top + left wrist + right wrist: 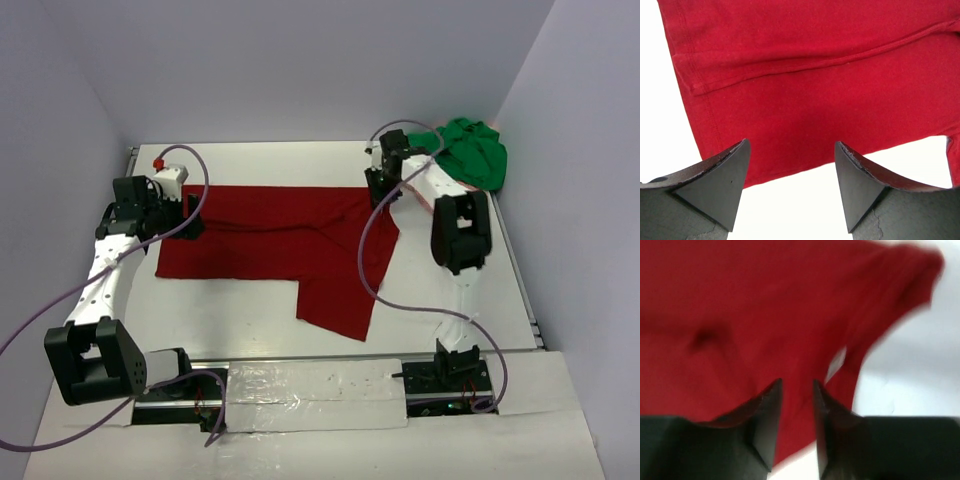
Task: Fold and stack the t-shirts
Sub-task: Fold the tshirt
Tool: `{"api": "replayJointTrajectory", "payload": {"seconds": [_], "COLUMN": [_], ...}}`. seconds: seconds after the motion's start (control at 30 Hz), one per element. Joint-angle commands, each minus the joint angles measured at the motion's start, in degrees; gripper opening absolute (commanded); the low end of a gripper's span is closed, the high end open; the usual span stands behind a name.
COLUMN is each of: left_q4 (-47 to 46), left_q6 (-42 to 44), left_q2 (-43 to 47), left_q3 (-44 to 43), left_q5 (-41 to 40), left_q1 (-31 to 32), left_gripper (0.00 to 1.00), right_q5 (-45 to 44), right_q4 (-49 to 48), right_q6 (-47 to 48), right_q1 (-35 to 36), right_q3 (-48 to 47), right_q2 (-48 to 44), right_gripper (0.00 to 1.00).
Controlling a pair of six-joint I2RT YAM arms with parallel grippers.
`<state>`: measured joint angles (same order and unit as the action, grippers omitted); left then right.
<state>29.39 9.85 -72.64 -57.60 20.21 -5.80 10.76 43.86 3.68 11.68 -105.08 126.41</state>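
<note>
Left tool [792,147] hangs with fingers wide apart over the left end of the dark red t-shirt [270,235], which lies spread on the white surface [230,310]. Right tool [796,385] is above the shirt's right end, fingers narrowly apart with nothing visibly clamped; that view is blurred. Green t-shirt [470,150] is bunched in the far right corner.

Dark red t-shirt [270,240]: lies flat on the white desk [250,310], folded to a long band from left to right; at its right part one flap reaches toward the near edge.
Green t-shirt [470,150]: bright, crumpled in a heap at the far right corner.
</note>
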Motion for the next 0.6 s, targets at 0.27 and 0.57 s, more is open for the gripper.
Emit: {"api": "replayJointTrajectory", "payload": {"seconds": [0.27,0.57], "left_q4": [18.4,18.4], "left_q6": [7.8,14.5], "left_q2": [2.4,-5.5], "left_q3": [1.4,8.7], "left_q5": [-7.9,-7.8], "left_q1": [-5.3,-15.5], "left_gripper": [0.75,0.69], "right_q5": [6.6,9.0], "right_q4": [-12.2,-10.7], "right_q6": [4.8,5.6], "right_q1": [0.5,-1.0], "right_q3": [20.1,25.4], "right_q2": [-37.5,-42.4], "right_gripper": [0.68,0.68]}}
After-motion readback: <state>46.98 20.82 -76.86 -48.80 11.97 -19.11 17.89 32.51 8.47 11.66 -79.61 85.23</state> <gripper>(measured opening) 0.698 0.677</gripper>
